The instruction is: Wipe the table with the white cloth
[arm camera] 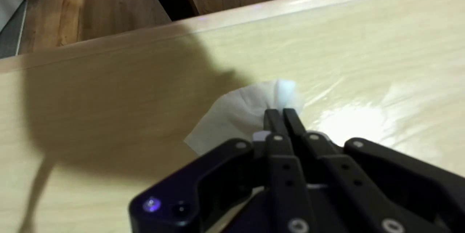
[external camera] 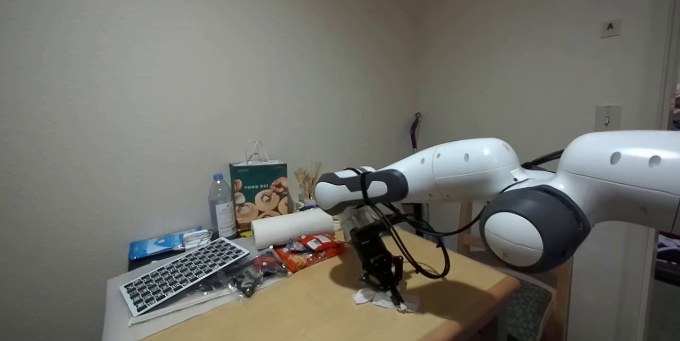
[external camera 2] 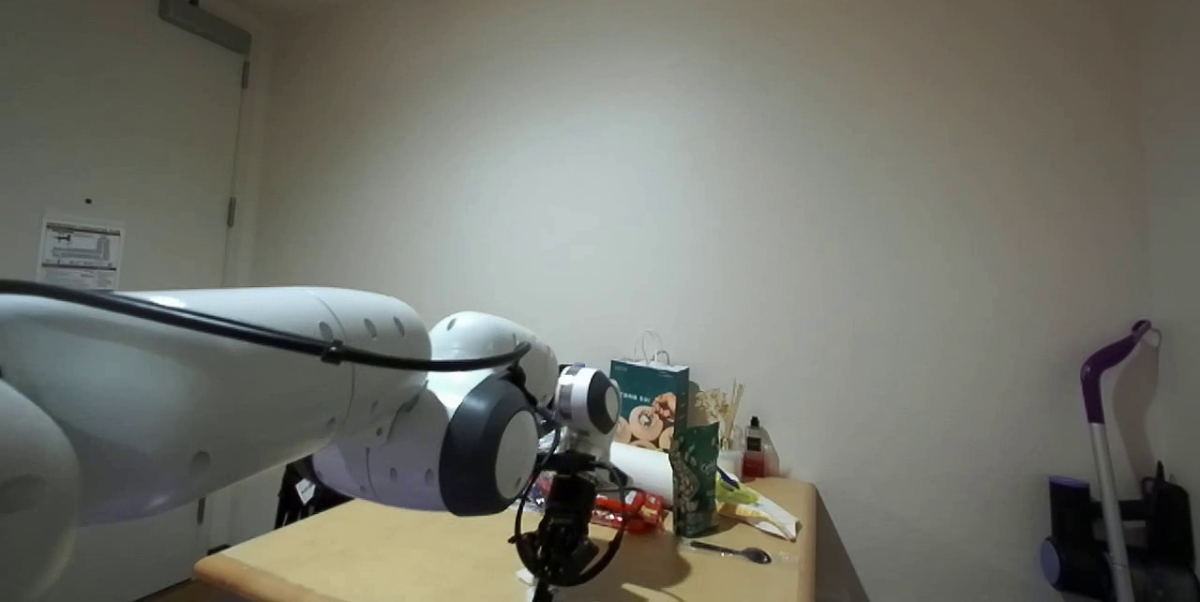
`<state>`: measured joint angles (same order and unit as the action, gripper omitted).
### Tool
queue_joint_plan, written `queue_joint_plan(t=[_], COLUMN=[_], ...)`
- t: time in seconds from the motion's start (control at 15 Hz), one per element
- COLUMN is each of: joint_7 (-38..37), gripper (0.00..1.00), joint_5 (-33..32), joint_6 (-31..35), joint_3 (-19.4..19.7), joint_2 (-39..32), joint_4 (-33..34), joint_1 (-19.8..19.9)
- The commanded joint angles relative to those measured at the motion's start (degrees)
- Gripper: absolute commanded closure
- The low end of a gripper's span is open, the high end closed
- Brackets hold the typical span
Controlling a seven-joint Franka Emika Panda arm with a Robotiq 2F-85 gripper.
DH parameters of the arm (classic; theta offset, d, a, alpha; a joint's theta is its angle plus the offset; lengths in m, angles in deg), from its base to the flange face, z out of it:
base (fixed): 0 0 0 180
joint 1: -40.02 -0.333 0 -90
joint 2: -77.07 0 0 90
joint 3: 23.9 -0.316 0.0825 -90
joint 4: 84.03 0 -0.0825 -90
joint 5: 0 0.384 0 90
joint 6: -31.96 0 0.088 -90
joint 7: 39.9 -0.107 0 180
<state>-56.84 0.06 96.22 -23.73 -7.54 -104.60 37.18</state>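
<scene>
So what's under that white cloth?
The cloth lies on the table, which shows around it. The patch directly beneath is covered, so I can't tell whether anything else is there.

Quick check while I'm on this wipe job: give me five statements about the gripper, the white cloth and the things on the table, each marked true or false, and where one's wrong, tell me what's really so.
1. The white cloth hangs clear of the table. False: the white cloth rests on the table.
2. The gripper is shut on the white cloth. True.
3. The white roll lies on its side. True.
4. The blue-capped bottle is tipped over. False: the blue-capped bottle stands upright.
5. In an exterior view, a dark spoon lies on the table. True.
</scene>
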Motion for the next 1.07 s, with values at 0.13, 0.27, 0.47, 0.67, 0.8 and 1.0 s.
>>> queue_joint_plan(t=[0.13, 0.27, 0.47, 0.67, 0.8, 1.0], joint_7=[-0.66, -0.86, -3.15, -8.02, -9.75, -13.32], gripper=[0.94, 0.94, 0.95, 0.94, 0.94, 0.95], joint_5=[1.97, 2.21, 2.66, 3.97, 4.16, 5.67], joint_6=[1.24, 1.29, 2.5, 3.45, 3.72, 4.28], joint_3=[0.33, 0.29, 0.27, 0.63, 1.15, 1.07], joint_2=[0.58, 0.59, 0.36, 0.63, 0.81, 0.84], joint_4=[-0.8, -0.81, -0.46, -0.42, -0.54, -0.88], joint_1=[5.22, 5.72, 5.5, 10.22, 13.58, 18.6])
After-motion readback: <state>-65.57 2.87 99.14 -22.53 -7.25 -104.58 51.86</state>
